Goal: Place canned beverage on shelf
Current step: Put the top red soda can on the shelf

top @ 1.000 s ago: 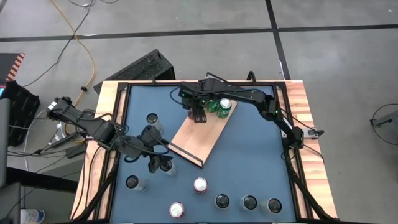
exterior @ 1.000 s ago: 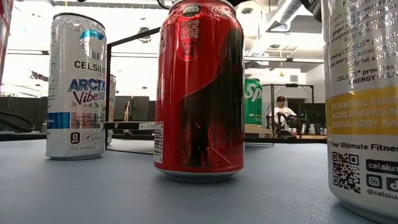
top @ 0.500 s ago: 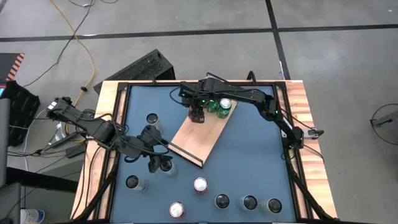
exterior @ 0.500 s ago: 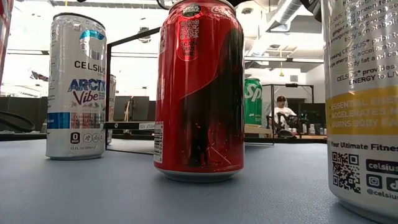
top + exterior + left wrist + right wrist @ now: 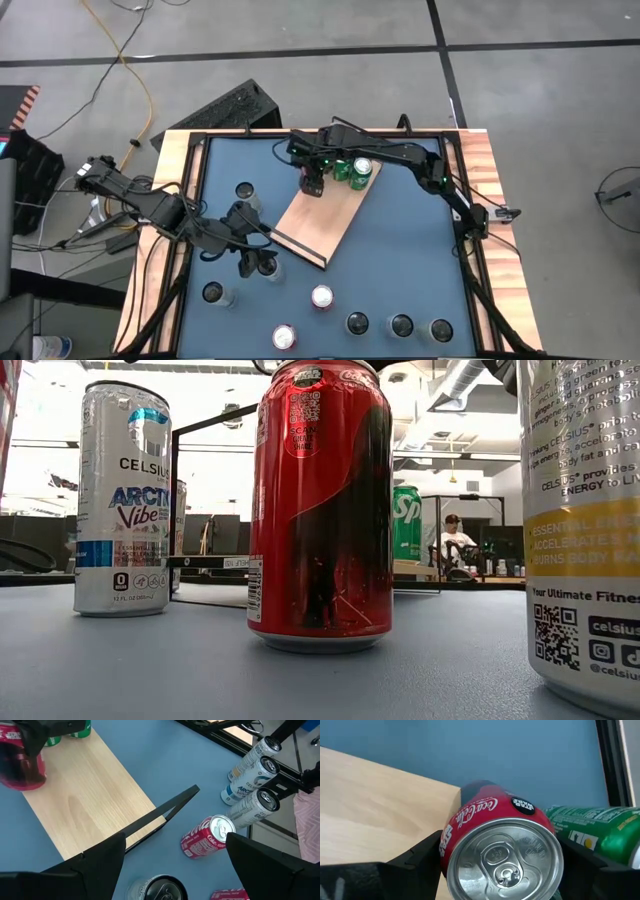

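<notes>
The shelf (image 5: 318,218) is pale light wood with a dark lip. On it stand a red can (image 5: 498,851) with white script and silver top, and green cans (image 5: 600,827) just beside it. The worktop (image 5: 400,260) is blue, rimmed in wood.

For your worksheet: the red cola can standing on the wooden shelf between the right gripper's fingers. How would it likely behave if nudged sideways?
The red can stands upright and tall on the smooth shelf, so it would probably slide or tip. Once down, its round body would likely roll. Green cans close beside it might block it.

shelf (image 5: 318,222): mid-table | three cans (image 5: 346,171): on shelf's far end | other cans (image 5: 322,297): table's left side and near edge
</notes>
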Controlling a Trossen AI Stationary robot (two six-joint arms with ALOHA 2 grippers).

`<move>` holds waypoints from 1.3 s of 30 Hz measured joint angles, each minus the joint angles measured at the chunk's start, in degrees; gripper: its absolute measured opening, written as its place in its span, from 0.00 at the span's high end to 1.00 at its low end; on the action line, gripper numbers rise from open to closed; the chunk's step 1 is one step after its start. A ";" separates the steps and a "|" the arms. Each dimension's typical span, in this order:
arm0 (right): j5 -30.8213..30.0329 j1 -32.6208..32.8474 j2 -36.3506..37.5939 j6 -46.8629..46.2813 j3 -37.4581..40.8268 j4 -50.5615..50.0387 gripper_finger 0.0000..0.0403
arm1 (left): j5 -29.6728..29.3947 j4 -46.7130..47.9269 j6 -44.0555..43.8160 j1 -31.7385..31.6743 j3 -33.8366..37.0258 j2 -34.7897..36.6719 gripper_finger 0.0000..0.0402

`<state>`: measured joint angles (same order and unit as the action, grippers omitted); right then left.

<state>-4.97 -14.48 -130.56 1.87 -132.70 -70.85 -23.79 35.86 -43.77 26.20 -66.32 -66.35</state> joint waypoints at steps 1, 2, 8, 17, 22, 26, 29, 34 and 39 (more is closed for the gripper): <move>0.34 0.00 0.00 -0.03 0.00 -0.27 0.25 | 0.00 0.00 0.00 0.00 0.00 0.00 0.18; 0.55 0.00 0.00 -0.01 0.00 -0.47 0.25 | 0.00 0.00 0.03 0.00 0.00 0.00 0.18; 1.23 0.00 0.00 -0.35 0.00 -0.87 0.22 | 0.02 0.02 0.16 0.00 0.00 0.00 0.18; 1.87 0.02 0.07 -0.60 -0.02 -1.20 0.10 | 0.04 0.17 0.83 0.00 0.00 0.00 0.18; -0.48 0.22 0.39 -1.32 -0.01 0.73 0.10 | 0.03 0.25 1.26 0.00 0.00 0.00 0.18; -2.38 0.24 1.74 -1.86 -1.89 0.56 0.11 | 0.04 0.64 1.32 0.00 0.00 0.00 0.18; -2.44 0.72 3.42 1.21 -1.97 1.01 0.12 | -0.01 0.66 1.51 0.00 0.00 0.02 0.18; -2.48 3.39 4.07 10.78 -1.88 1.88 0.14 | -0.72 0.75 1.53 0.02 0.00 -0.07 0.18; -2.46 5.43 3.88 19.30 -1.81 5.68 0.24 | -1.01 0.96 1.55 0.02 0.00 -0.10 0.18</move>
<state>-7.42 -9.05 -126.68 21.18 -134.52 -65.17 -24.80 36.82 -42.22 26.22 -66.32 -66.45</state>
